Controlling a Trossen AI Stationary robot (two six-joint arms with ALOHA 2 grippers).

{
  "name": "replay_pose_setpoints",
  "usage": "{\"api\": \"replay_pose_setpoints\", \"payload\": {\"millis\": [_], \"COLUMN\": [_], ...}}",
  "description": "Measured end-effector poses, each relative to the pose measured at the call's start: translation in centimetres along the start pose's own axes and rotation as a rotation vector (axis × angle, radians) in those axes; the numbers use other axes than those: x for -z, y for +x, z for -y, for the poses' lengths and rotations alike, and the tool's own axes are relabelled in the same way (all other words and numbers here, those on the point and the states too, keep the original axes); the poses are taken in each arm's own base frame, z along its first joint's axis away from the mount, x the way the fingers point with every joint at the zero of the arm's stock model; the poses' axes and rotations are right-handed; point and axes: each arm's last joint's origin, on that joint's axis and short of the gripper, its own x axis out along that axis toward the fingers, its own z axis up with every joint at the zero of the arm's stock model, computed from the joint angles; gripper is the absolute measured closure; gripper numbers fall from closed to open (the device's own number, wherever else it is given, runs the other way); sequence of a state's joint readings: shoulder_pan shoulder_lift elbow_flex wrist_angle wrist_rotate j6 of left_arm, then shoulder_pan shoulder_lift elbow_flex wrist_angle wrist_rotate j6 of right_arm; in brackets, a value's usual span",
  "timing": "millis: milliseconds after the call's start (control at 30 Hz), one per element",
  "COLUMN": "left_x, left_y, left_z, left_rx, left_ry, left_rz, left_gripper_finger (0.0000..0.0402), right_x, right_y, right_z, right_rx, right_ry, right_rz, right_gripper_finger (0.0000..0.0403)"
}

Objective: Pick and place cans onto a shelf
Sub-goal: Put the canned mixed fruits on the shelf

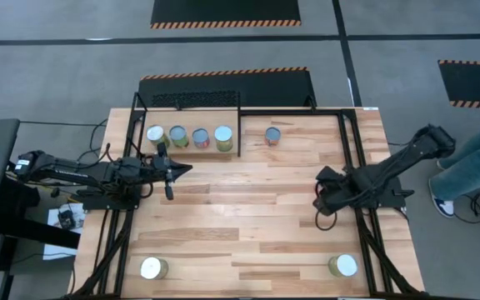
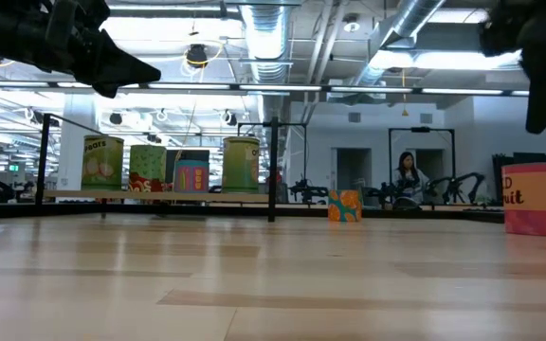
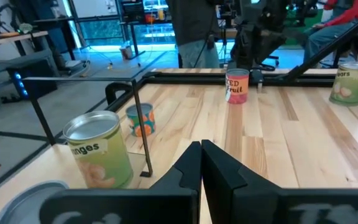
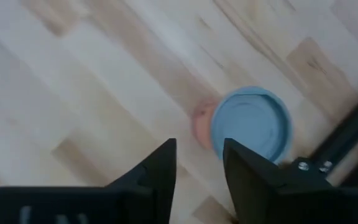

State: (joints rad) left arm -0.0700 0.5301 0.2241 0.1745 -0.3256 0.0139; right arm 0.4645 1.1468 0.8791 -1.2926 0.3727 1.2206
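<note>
Four cans (image 1: 200, 137) stand in a row on the shelf (image 1: 190, 122), which sits at the table's far edge towards its far-left corner. A fifth can (image 1: 272, 135) stands on the bare table just past the shelf's end, and two more wait at the near-left corner (image 1: 152, 267) and the near-right corner (image 1: 342, 265). The one that matters now is the red can (image 4: 250, 132), close to the table's right edge and about midway between its far and near edges. From overhead it is hidden under the right arm. It stands upright, so its long axis runs straight up and its pale lid faces the right claw (image 4: 199, 163), which looks down on it from above. The claw's fingers are spread with nothing between them. The can is not in that gap: it lies just beyond the fingertips and off towards one finger. My judgement is that the claw must shift over and forward until the gap straddles the can before it comes down. The right arm is far nearer to this can than the left. The left claw (image 3: 201, 155) is pinched shut on nothing, hovering just in front of the shelf near the left edge.
</note>
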Motion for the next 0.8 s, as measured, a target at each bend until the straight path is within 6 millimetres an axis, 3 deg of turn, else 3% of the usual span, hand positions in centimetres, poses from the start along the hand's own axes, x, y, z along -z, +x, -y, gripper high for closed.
{"api": "replay_pose_setpoints", "payload": {"millis": [200,567,800], "left_x": [0.0,0.1,0.4], "left_y": [0.0,0.0,0.0], "left_z": [0.0,0.0,0.0], "left_rx": [-0.001,0.0,0.0], "left_ry": [-0.026,-0.019,-0.023], "left_rz": [0.0,-0.009,-0.037], "left_gripper_finger": [0.0401,0.0401,0.0401], "right_x": [-1.3,-3.1,-3.6], "right_y": [2.1,5.0,6.1], "right_z": [-0.7,-1.4,-1.7], "right_rx": [0.116,0.197,0.216], "right_ry": [0.015,0.035,0.017], "right_rz": [-0.083,-0.191,-0.22], "right_gripper_finger": [0.0236,0.029,0.0296]}}
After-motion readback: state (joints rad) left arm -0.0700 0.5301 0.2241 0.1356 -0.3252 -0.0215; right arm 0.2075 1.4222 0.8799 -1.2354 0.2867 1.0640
